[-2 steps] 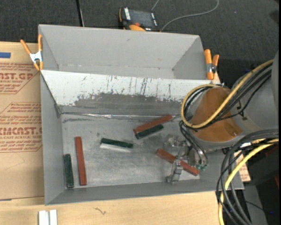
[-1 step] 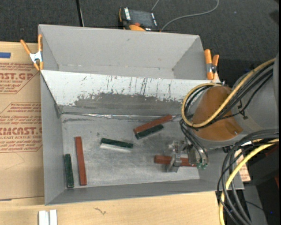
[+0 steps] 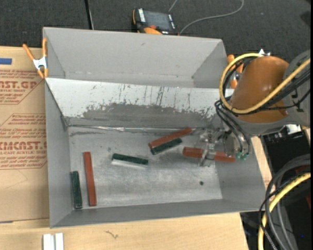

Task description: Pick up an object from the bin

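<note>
My gripper (image 3: pixel 209 149) is low at the right side of the bin floor, right over a red-brown flat bar (image 3: pixel 194 152) that lies across under it, with the bar's ends sticking out to either side. Just to the left, a second red-brown bar (image 3: pixel 172 137) and a dark green bar (image 3: pixel 164 147) lie slanted side by side, touching each other.
A dark green bar with a pale edge (image 3: pixel 129 161) lies in the middle of the floor. By the left wall a red-brown bar (image 3: pixel 89 178) and a dark green bar (image 3: pixel 75 190) lie side by side. The right wall is close behind the gripper.
</note>
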{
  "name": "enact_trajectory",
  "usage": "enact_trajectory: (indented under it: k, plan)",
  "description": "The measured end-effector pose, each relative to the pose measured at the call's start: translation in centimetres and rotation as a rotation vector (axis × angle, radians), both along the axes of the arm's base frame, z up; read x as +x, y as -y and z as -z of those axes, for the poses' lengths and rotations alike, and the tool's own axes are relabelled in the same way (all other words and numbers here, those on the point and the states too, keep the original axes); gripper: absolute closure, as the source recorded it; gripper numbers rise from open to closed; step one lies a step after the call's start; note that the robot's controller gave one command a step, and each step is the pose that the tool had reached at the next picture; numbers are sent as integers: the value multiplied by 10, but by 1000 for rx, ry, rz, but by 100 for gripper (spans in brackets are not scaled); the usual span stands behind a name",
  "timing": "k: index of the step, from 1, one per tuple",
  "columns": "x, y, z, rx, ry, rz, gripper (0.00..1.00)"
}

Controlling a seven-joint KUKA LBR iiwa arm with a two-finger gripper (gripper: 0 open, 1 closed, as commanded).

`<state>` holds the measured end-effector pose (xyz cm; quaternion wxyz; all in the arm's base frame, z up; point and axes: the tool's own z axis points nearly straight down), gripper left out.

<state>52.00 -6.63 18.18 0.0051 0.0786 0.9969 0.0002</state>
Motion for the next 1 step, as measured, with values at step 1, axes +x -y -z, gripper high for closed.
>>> enact_trajectory:
  k: [1]
  plan:
    - [-19, 30, -106, -2, 1, 0, 100]
